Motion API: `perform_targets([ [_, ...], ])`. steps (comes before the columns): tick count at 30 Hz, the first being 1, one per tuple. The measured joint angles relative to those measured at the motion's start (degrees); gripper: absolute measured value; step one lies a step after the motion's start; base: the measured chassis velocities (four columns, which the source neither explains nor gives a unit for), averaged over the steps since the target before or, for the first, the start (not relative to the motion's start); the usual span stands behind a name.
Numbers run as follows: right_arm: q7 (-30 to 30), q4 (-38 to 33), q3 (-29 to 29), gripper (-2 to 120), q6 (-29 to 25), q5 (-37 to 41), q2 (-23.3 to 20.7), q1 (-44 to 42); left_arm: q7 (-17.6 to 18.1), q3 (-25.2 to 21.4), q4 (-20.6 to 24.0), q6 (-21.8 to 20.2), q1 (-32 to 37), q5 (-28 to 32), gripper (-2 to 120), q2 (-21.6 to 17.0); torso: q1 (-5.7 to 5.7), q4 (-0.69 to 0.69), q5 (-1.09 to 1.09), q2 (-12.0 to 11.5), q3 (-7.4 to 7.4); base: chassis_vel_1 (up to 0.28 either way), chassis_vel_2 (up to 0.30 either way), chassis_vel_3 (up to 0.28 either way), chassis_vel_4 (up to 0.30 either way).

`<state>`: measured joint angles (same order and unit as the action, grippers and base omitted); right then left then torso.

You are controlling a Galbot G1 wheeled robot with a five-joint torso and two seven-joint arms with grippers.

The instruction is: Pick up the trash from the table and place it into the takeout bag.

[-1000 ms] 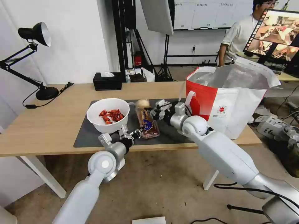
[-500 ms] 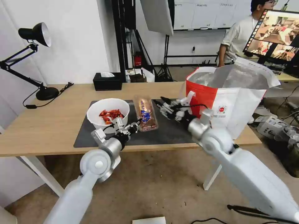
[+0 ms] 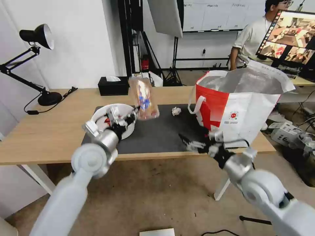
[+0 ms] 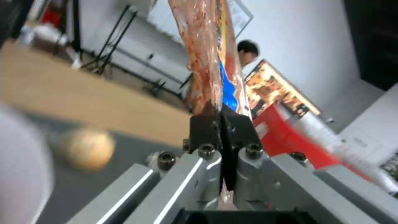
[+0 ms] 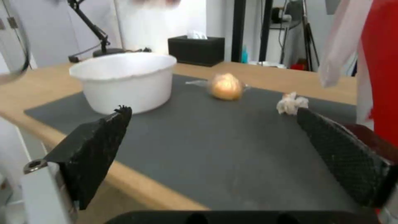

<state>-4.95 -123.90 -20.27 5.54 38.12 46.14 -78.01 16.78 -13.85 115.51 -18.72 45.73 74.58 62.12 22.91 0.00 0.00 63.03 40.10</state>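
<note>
My left gripper is shut on one end of the clear plastic tray with red bits. It holds the tray upright in the air beside the white bowl. My right gripper hangs open and holds nothing, low over the mat's front right edge. The beige wrapped lump and the crumpled tissue lie on the dark mat. The red-and-white takeout bag stands open at the table's right end.
A black tissue box sits at the table's back edge, and a black desk lamp stands at the far left. A monitor is behind the bag. Bare mat lies between the bowl and the bag.
My left gripper has lifted the plastic tray off the mat and up beside the bowl. My right arm has drawn back from the mat's middle to its front right edge.
</note>
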Motion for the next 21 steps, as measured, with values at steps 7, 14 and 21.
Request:
perform_targets([
  [7,0.05,-1.62,-4.73,100,-6.25,-10.50,6.82,-14.59,1.64,9.85,-5.21,1.42,-18.53,4.76,0,-1.92,0.01,-0.01,0.01,-0.01,0.00,0.000,0.000,0.000,0.000],
  [14,0.03,-0.20,-7.80,100,-11.56,-15.67,10.88,-21.58,2.65,20.10,-12.74,2.78,-30.45,3.88,0,2.55,0.01,-0.02,0.02,-0.01,0.00,0.000,0.000,0.000,0.000],
  [21,0.04,2.21,-8.29,100,-13.96,-17.66,13.06,-23.60,2.75,29.33,-21.53,4.26,-38.29,-1.05,0,9.23,0.01,0.00,0.01,-0.01,0.01,0.000,0.000,0.000,0.000],
])
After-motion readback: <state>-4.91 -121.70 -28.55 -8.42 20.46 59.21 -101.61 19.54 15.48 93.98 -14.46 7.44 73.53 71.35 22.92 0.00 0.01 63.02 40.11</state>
